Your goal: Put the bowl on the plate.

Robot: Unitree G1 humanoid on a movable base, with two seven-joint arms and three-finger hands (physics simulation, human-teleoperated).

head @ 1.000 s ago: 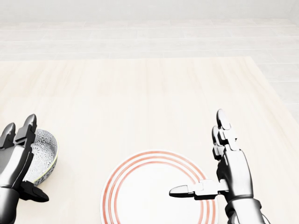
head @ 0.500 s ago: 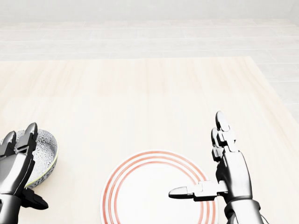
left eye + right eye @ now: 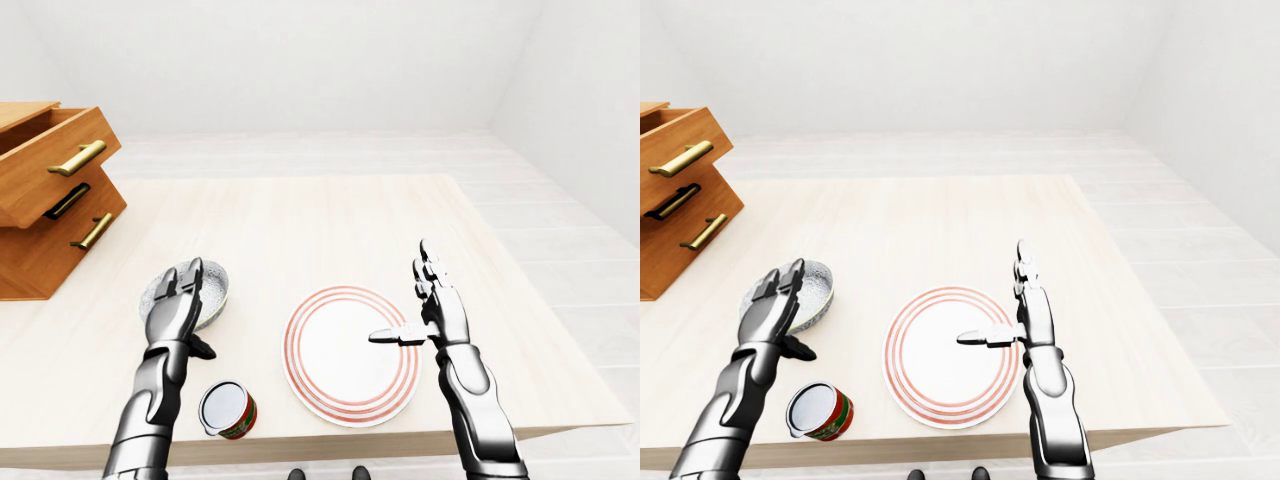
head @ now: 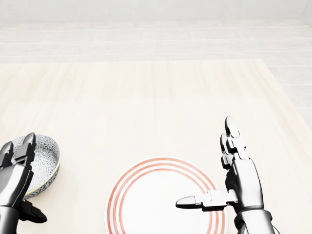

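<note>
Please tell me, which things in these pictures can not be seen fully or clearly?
- Bowl: its near left side is hidden behind the left hand in both eye views; contact cannot be judged.
- Plate: the head view's bottom edge cuts its lower part.
- Can: label too small to read.
- Drawer unit: cut by the left edge; inside hidden.

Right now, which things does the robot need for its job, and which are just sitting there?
Needed for the job:
bowl
plate
left hand, open beside the bowl
right hand, open over the plate's right edge

Just sitting there:
can, near the table's bottom edge
drawers, at the left, top one pulled out
table
</note>
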